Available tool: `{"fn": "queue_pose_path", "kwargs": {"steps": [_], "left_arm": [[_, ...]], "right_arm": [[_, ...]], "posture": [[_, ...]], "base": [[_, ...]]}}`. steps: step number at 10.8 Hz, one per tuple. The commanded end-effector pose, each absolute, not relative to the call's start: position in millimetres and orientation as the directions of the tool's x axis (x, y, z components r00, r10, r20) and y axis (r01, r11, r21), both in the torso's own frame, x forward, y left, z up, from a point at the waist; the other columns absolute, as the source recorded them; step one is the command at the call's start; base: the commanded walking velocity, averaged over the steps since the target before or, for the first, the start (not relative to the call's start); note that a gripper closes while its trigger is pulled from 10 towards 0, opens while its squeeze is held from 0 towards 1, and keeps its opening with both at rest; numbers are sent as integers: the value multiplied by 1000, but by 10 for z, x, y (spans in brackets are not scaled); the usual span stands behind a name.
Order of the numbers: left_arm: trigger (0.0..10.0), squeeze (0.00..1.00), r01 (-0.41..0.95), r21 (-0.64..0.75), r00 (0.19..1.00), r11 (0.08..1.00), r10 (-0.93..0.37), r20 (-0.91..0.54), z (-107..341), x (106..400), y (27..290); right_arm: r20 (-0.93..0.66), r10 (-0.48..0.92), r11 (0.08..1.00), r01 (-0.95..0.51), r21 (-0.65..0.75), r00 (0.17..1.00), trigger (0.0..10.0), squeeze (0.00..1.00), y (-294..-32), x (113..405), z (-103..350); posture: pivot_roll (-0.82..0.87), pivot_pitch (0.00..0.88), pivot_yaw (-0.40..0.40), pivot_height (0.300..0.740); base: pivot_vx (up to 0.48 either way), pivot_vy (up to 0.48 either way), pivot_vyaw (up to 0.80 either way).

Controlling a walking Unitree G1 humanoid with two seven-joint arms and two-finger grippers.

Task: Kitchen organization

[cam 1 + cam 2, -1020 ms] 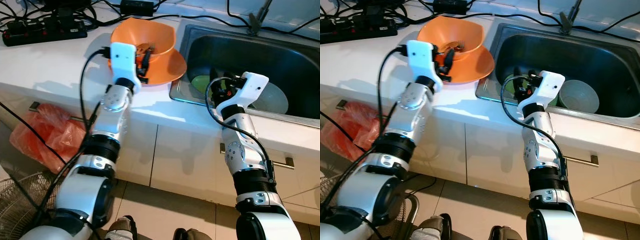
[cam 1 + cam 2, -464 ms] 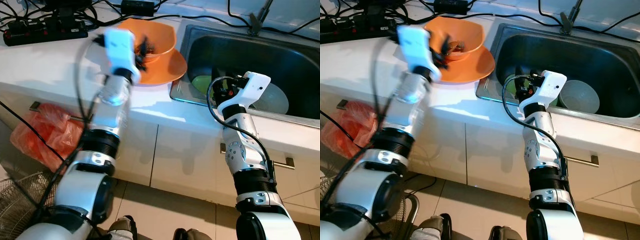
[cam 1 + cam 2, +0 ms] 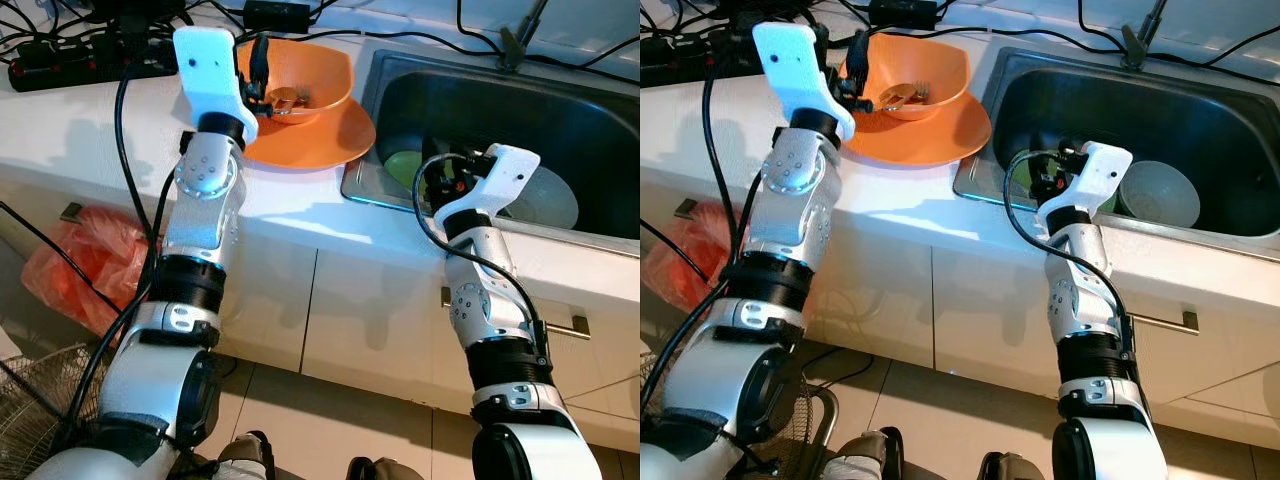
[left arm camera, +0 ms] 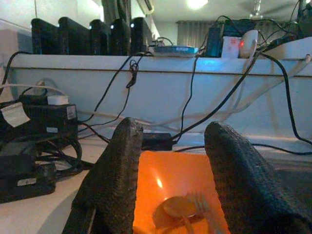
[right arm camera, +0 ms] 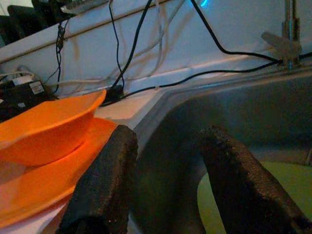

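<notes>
Just beyond the left pincer (image 4: 170, 187), whose fingers stand apart and empty, the orange bowl (image 3: 305, 80) sits on an orange plate (image 3: 325, 140) on the worktop (image 3: 90, 130). Inside lie a spoon (image 4: 178, 209) and fork (image 4: 204, 209), handles toward the pincer. The right pincer (image 5: 168, 185), also open, hangs over the sink (image 3: 540, 110), farther off.

Head views are sharp and brightly lit from above — glare is seen on the counter (image 3: 90, 130); wrist views are dim, softly focused.
</notes>
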State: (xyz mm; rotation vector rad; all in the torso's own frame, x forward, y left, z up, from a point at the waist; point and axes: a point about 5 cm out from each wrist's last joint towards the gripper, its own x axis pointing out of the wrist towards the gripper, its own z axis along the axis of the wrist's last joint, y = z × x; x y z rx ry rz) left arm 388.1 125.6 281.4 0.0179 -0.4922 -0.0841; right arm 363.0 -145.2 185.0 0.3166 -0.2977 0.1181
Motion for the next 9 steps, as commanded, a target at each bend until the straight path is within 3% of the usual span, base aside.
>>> {"fn": "queue_pose_path", "kwargs": {"steps": [1,4,7,9], "left_arm": [[10000,0,69,48,881,996,-84,466,2801,3864,1250],[10000,0,74,124,930,989,-114,350,2598,3843,1249],[10000,0,193,172,925,966,-238,297,2409,3696,1132],[10000,0,344,218,888,913,-392,241,2331,3584,929]], "right_arm": [[317,69,943,-165,289,946,10000,0,-1457,3640,1885],[310,71,943,-165,290,948,10000,0,-1454,3641,1872],[310,75,941,-170,293,948,10000,0,-1439,3647,1871],[309,77,941,-171,292,948,10000,0,-1434,3651,1869]], "posture": [[69,125,-64,740],[72,126,-65,740],[78,127,-72,740],[79,124,-73,740]], "base": [[0,0,0],[0,0,0],[0,0,0],[0,0,0]]}}
